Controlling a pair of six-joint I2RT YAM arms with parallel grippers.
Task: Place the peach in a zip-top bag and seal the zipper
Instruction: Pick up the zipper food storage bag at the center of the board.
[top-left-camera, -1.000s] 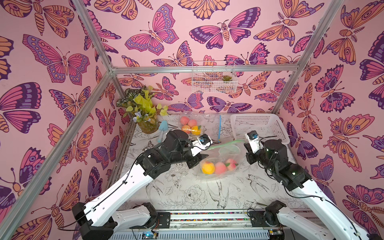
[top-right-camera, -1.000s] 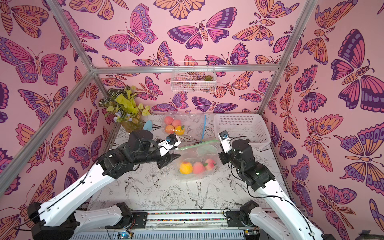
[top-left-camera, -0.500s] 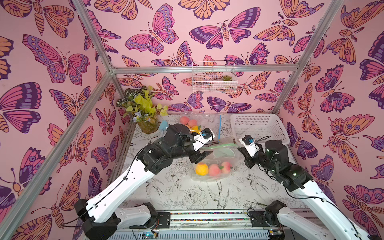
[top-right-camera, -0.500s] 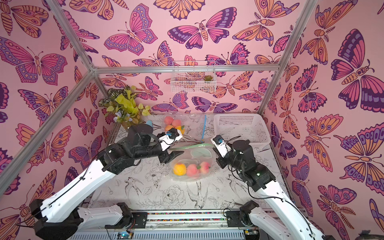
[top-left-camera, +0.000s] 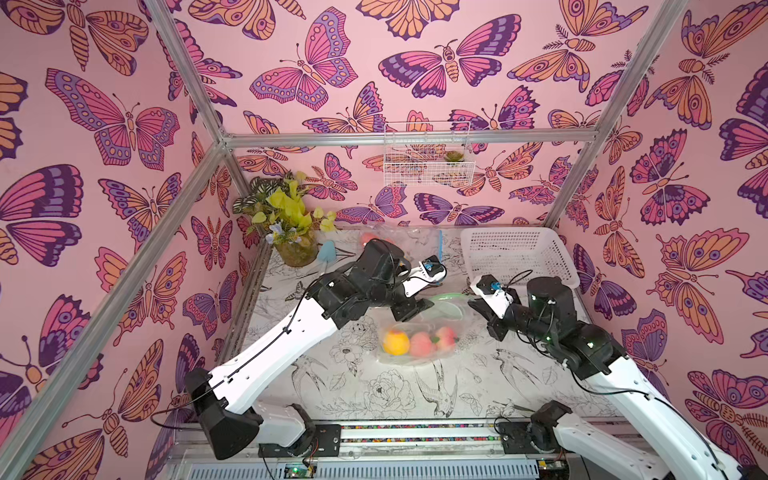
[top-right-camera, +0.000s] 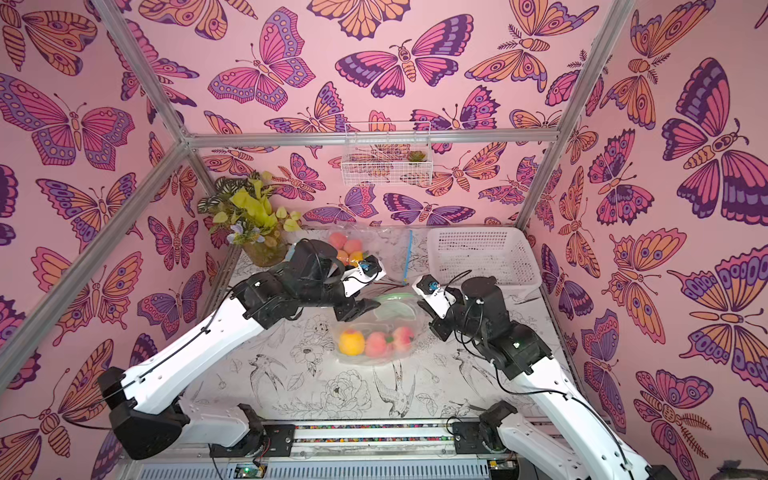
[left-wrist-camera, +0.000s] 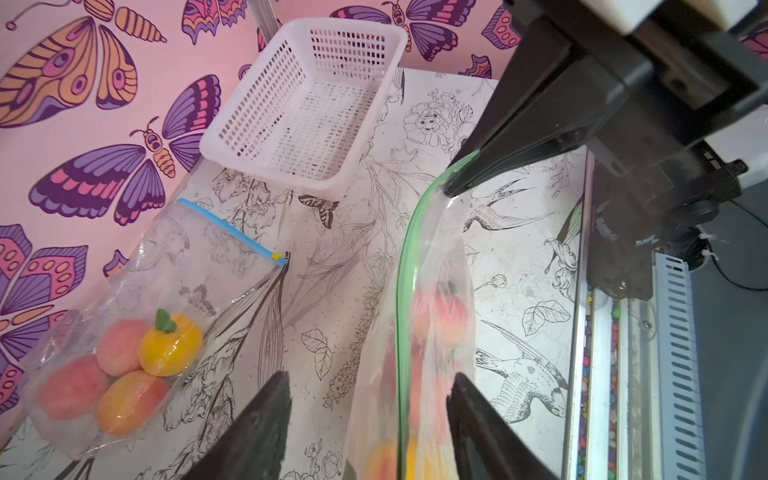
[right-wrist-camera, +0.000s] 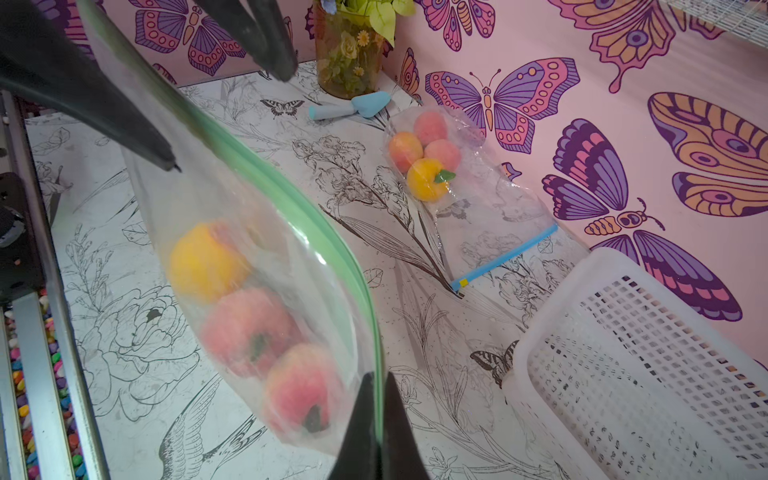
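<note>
- The right gripper (right-wrist-camera: 376, 384) had its jaws closed flat on the green zipper (left-wrist-camera: 400, 291), pinching the end nearest the white basket (top-left-camera: 517, 255).
- The left gripper (left-wrist-camera: 369, 376) stood about half open, with a finger on each side of the zipper at the end farthest from the basket. Neither finger clearly touched the plastic.
- The zip-top bag (top-right-camera: 386, 316) hung from that pinch above the table (top-left-camera: 374, 395), near the basket on its robot-facing side. Its mouth looked parted in both top views.
- Two pink peaches (right-wrist-camera: 249, 328) and a yellow fruit (top-left-camera: 394, 343) lay inside it, so loading looked finished and sealing was the step in hand.
- Next, the left jaws would need to close on the zipper and take over the hold as the right jaws let go.
- A second bag (left-wrist-camera: 187, 257) of fruit, with a blue zipper, lay beside the basket toward the back wall.
</note>
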